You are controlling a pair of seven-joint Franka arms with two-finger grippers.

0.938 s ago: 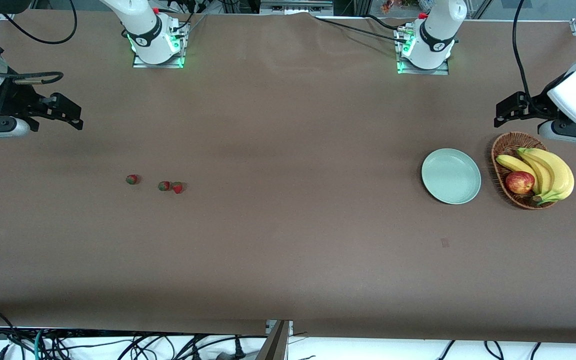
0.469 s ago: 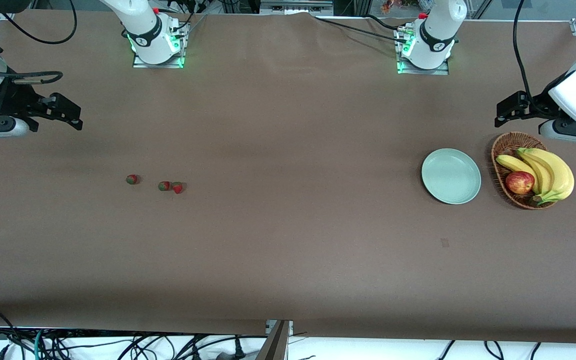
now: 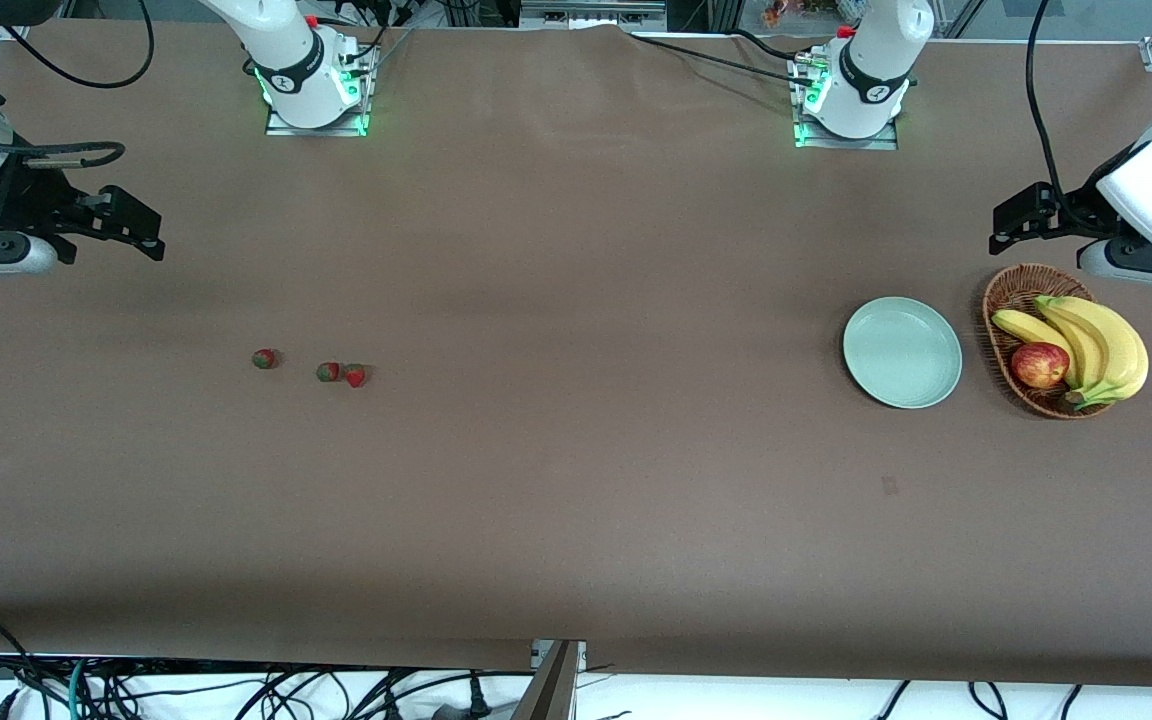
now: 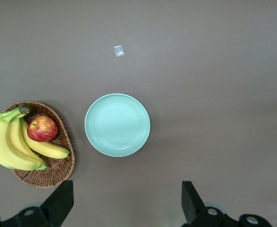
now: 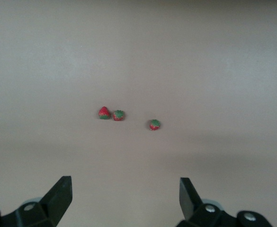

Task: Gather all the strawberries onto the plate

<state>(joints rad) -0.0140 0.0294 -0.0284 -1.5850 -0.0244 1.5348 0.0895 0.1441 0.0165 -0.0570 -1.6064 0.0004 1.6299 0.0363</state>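
Note:
Three tiny red strawberries (image 3: 264,358) (image 3: 328,372) (image 3: 355,375) lie on the brown table toward the right arm's end, two of them close together. They also show in the right wrist view (image 5: 104,113) (image 5: 119,115) (image 5: 155,125). The pale mint-green plate (image 3: 902,352) sits empty toward the left arm's end and shows in the left wrist view (image 4: 117,125). My right gripper (image 3: 148,238) (image 5: 124,195) is open and empty, up over bare table apart from the berries. My left gripper (image 3: 1004,228) (image 4: 127,199) is open and empty, over bare table by the basket and plate.
A brown wicker basket (image 3: 1011,290) (image 4: 65,163) stands beside the plate, holding a red-yellow apple (image 3: 1040,365) (image 4: 42,128) and bananas (image 3: 1101,345) (image 4: 10,144). A small tape mark (image 3: 889,486) (image 4: 119,51) lies nearer the front camera than the plate.

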